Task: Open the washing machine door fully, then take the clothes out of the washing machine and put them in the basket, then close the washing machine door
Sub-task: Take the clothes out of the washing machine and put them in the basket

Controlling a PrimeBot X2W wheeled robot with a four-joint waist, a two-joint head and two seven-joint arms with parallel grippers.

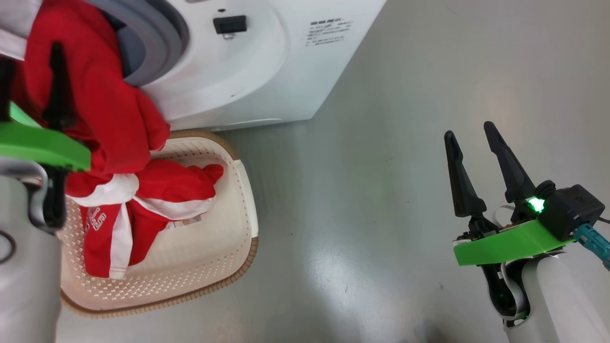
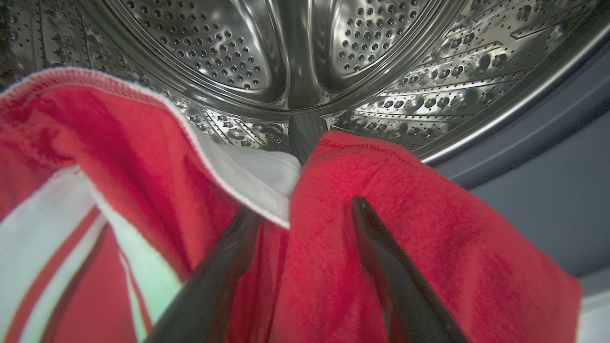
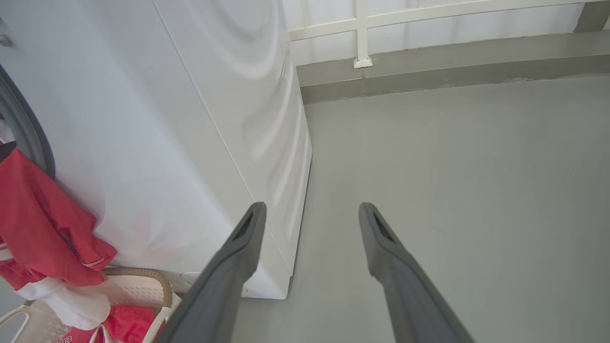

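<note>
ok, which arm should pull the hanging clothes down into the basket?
Left. The left gripper is open at the drum mouth with the clothes between its fingers, the basket just below. The right gripper hangs open over the floor, away from the machine.

Right hand [image 1: 468,131]: two long black tapered fingers [image 1: 462,186], green plate [image 1: 505,245], white forearm [image 1: 557,305], teal plug [image 1: 593,240]
</note>
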